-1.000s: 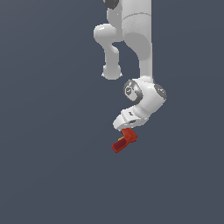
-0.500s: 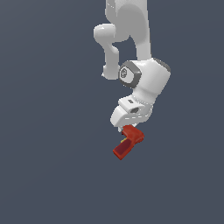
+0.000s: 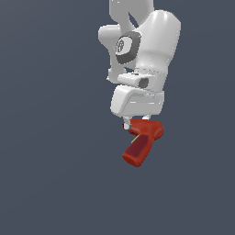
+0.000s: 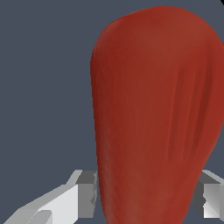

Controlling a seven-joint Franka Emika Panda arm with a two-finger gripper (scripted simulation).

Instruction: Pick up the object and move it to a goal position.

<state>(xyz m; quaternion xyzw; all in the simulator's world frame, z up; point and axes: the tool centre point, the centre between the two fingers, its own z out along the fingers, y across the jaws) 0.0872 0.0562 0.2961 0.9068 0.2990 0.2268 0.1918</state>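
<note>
The object (image 3: pixel 141 140) is a glossy red drill-shaped thing hanging under the white arm in the exterior view, its handle slanting down toward that view's left. My gripper (image 3: pixel 136 122) is shut on the object's upper body, with only short finger stubs showing beneath the white hand. In the wrist view the object (image 4: pixel 153 118) fills most of the picture as a big red rounded mass. Grey-white fingers (image 4: pixel 83 192) press against it on both sides, my gripper (image 4: pixel 146 197) clamped around it.
Only a flat dark grey-blue background surrounds the arm in both views. No table, goal marker or other object shows.
The arm has come much closer to the exterior camera, carrying the red object along. The grip has not changed.
</note>
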